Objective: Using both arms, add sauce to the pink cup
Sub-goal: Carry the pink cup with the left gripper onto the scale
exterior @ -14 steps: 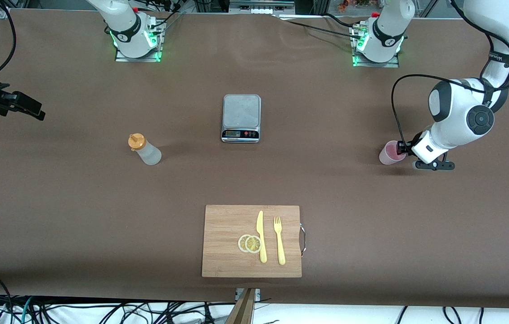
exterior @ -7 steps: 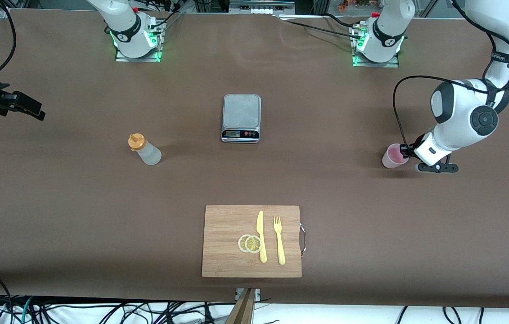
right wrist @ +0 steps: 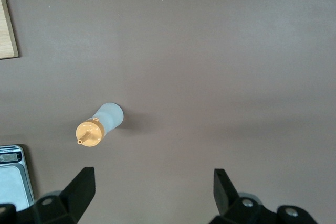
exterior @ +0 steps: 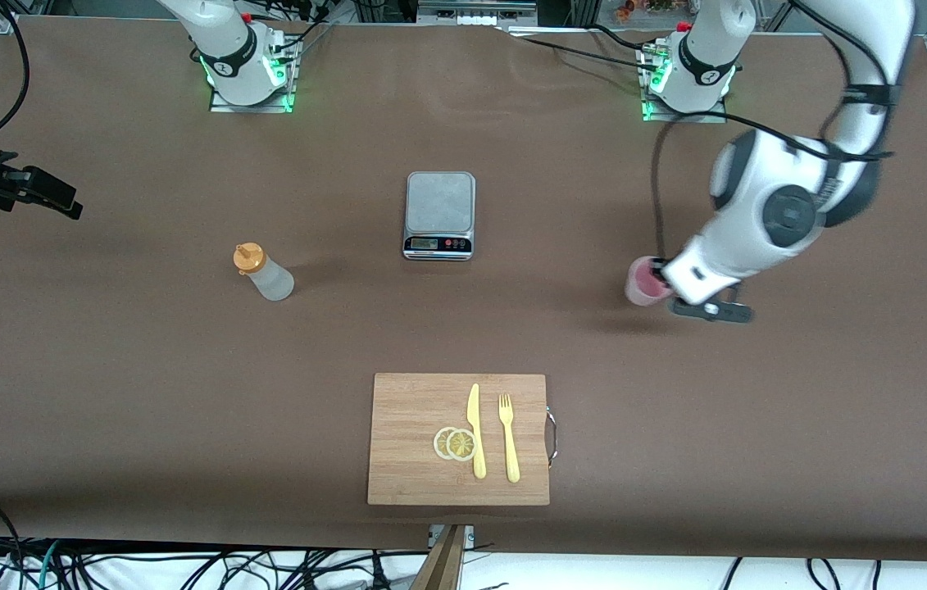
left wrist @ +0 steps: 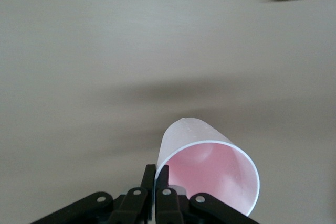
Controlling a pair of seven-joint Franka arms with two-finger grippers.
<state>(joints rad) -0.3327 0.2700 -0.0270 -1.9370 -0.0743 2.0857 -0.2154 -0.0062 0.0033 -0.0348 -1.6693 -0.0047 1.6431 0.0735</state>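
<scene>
Pinching the pink cup by its rim, left gripper holds it clear of the table, probably so it can sit under the nozzle; right gripper waits wide open, empty, well away from the sauce standing near the scale.

A wide table under a plain brown cover fills nearly the whole scene, lit evenly from above with only soft shadows. Past its near edge runs a pale floor strewn with black cables (one teal among them). A wooden post stands at the middle of that edge. Metal framing lines the far edge.
</scene>
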